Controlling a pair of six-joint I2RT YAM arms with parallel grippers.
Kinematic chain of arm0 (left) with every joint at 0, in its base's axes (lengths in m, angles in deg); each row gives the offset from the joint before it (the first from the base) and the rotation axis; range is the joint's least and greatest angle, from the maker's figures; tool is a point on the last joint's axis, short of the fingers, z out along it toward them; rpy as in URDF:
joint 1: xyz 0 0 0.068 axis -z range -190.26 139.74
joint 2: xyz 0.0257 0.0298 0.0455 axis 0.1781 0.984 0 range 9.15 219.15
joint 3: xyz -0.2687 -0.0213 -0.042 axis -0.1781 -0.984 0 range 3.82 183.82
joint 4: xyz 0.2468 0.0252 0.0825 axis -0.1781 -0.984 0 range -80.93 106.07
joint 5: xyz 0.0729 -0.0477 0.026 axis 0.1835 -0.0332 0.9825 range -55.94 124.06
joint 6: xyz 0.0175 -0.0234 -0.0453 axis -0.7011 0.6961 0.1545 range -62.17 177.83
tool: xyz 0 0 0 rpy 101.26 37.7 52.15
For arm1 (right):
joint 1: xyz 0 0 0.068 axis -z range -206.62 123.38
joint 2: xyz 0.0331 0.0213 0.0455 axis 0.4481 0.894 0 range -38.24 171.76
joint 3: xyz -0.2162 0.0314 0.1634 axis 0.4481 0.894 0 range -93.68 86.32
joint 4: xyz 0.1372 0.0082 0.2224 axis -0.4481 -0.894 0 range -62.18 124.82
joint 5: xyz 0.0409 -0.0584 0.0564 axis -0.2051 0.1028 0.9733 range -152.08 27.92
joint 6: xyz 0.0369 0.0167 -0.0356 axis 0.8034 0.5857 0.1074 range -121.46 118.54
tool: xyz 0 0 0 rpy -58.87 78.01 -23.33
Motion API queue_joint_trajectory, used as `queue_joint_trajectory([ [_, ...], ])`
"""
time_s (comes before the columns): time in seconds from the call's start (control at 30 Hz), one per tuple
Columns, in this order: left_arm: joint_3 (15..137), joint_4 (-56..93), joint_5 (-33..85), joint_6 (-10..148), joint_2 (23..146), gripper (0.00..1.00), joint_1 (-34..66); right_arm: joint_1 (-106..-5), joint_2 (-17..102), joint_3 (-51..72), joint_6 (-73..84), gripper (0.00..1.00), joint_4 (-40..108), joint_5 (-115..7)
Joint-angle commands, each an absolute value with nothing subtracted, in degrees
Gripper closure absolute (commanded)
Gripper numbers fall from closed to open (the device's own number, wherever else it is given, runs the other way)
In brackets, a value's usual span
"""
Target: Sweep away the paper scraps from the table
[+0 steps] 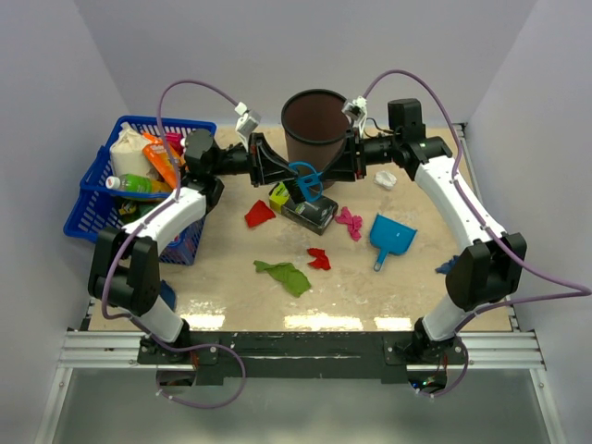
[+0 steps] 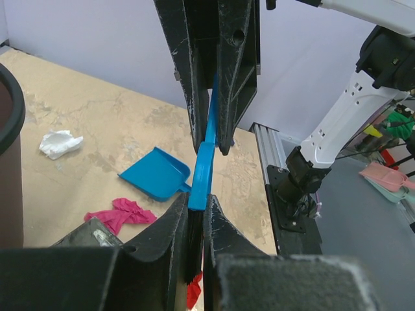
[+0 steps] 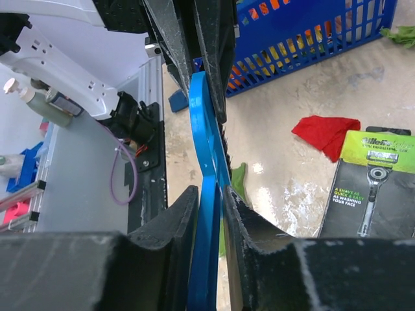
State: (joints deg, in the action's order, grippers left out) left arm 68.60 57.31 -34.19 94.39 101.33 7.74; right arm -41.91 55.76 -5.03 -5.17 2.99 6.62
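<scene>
Both arms meet over the far middle of the table (image 1: 222, 301), just in front of the brown bin (image 1: 317, 139). Between them is a blue hand brush (image 3: 204, 129), held in the air above the black-and-lime box (image 1: 313, 215).

State of the left gripper (image 2: 196, 210): fully closed, clamped on the brush. State of the right gripper (image 3: 211, 197): jaws narrow, one finger on either side of the blue handle. It cannot be told whether the pads bear on it. Judgement: this looks like a hand-over, with the brush kept aloft so that both claws can reach the handle.

The paper scraps (image 1: 285, 275) all lie on the table, none yet swept:
- green one and red one (image 1: 319, 259): mid-table, toward the near edge
- second red one (image 1: 260, 214): just left of the box
- pink one (image 1: 349, 223): between the box and the blue dustpan (image 1: 393, 234)
- white one (image 1: 387, 180): toward the far right corner, beside the right arm

The dustpan lies flat, right of centre, apart from both claws.

Hard to make out:
- The brush head is mostly covered by fingers in both wrist views.
- A small bluish thing (image 1: 446, 268) lies by the right edge; it may or may not be a scrap.
- A yellow-green bit sits at the box's left end.
- The blue basket (image 1: 88, 185) at the far left corner holds bottles and packets, partly behind the left arm
</scene>
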Motion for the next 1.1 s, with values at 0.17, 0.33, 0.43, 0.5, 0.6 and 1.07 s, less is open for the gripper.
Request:
queue_joint_trajectory([
  [0.17, 68.4, 60.5, -33.7, 95.9, 102.0, 1.0, 6.9, -42.0, 52.4, -3.8, -3.4, 0.83, 5.6, 8.3],
  [0.33, 68.7, 59.3, -32.8, 95.3, 102.1, 1.0, 6.8, -42.0, 51.9, -3.3, -4.1, 0.96, 4.8, 8.3],
  [0.43, 70.8, 49.7, -28.9, 90.8, 101.5, 0.7, 6.8, -41.4, 51.1, -3.8, -3.7, 1.0, 3.1, 4.9],
  [0.5, 71.2, 47.0, -25.5, 86.7, 100.6, 0.52, 6.7, -39.0, 50.5, -3.9, -1.9, 1.0, 2.7, -0.8],
  [0.6, 73.0, 40.7, -21.8, 81.0, 99.0, 0.41, 6.9, -33.8, 49.4, -5.4, -0.3, 1.0, 0.7, -3.5],
  [1.07, 82.7, 7.5, -6.9, 42.8, 99.6, 0.38, 22.0, -25.1, 41.2, -7.5, -4.8, 1.0, -10.4, -54.0],
])
